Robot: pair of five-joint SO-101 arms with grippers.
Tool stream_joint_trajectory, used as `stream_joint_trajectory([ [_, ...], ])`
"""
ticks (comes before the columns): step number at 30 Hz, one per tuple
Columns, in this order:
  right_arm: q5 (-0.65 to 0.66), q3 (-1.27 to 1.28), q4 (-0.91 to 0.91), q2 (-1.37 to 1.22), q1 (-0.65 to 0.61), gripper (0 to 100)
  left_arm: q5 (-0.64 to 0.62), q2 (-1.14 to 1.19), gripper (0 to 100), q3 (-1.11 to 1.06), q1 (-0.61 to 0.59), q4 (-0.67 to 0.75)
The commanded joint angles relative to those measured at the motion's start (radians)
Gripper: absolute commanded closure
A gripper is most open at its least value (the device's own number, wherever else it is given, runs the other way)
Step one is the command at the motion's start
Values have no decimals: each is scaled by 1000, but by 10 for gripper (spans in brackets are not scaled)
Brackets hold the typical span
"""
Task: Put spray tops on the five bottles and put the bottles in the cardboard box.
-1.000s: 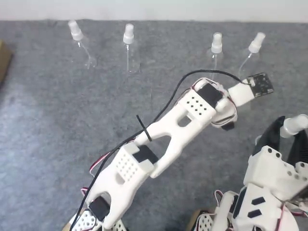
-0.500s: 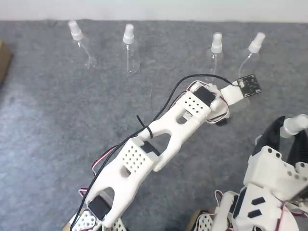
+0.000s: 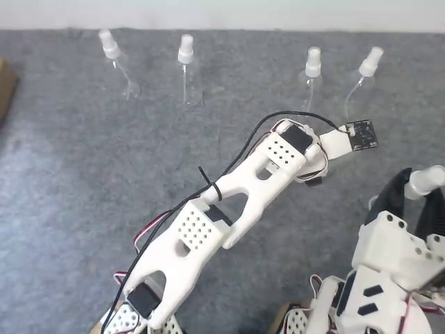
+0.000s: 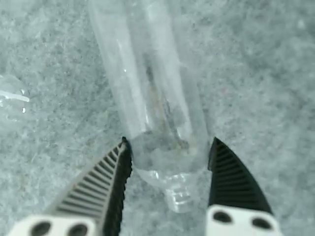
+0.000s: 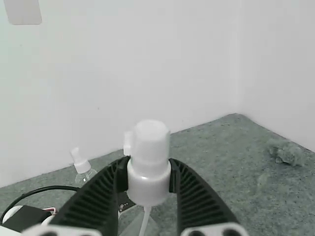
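Obs.: left pincer (image 4: 171, 145) is still closing, ribbed pads on either side of the shoulder of the uncapped clear plastic bottle (image 4: 157, 93). Its open neck (image 4: 178, 199) points back toward the wrist. Cannot tell whether its base rests on the grey felt-covered worktop (image 3: 83, 181). Right pincer (image 5: 147, 167) is clamped on the loose white spray top (image 5: 148, 145), held upright and off the worktop, with its thin dip tube (image 5: 144, 221) hanging below.

Risks (judgement): the tube is slender and hangs free, so a small misalignment could put it outside the neck or bend it on the rim. The bottle wall looks thin and smooth, so a hard squeeze may dent it, and a light one may let it twist while the top is seated. The left arm's wrist sits just in front of the two right-hand bottles of the back row, so a swing could topple them.

Count: five bottles, made up of four capped clear bottles (image 3: 188, 76) standing along the far edge plus the uncapped one. Five spray tops, four fitted and one loose. One brown cardboard box (image 3: 4, 83) at the worktop's edge, contents hidden. Two arms.
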State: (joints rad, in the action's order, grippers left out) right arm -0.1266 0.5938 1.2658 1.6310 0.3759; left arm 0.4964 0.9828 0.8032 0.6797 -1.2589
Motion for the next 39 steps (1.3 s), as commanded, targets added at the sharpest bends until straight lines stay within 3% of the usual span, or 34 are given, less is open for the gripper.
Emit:
stream_joint_trajectory([
  [1, -3, -5, -22, 5, 13, 990, 8, -28, 848, 47, 23, -64],
  [9, -3, -5, -22, 5, 13, 990, 8, -18, 852, 154, 74, -356],
  [16, -3, -5, -22, 5, 13, 990, -48, -21, 852, 220, 75, -493],
  [27, -3, -5, -22, 5, 13, 990, -187, -29, 847, 265, 77, -496],
  [35, -3, -5, -22, 5, 13, 990, -222, -17, 735, 397, 98, -493],
  [39, -3, -5, -22, 5, 13, 990, -212, 21, 720, 412, 121, -407],
])
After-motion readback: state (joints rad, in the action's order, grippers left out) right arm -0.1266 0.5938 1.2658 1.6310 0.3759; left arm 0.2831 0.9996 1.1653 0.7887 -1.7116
